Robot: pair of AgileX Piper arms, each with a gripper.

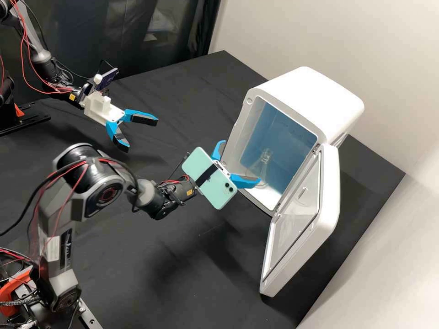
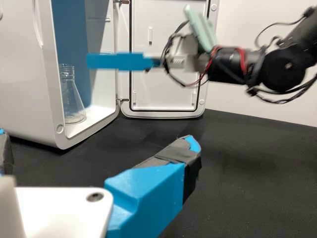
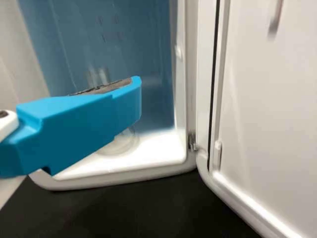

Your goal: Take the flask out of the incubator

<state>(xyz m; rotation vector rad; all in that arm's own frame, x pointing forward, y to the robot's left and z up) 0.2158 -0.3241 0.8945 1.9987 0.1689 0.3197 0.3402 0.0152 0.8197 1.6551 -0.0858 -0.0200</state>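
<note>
Above the black bench, white wall behind, left hand and right hand gape.

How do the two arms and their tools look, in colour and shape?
The left arm and right arm are dark grey, with rounded joints and loose red and black cables. The left tool and the right tool each have a white body and two bright blue fingers. A mint green phone is strapped at the right wrist.

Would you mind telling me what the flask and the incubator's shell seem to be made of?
The flask looks like clear glass, possibly clear plastic: the wall shows through it. The incubator seems smooth white moulded plastic, judging by its rounded corners and soft sheen.
</note>
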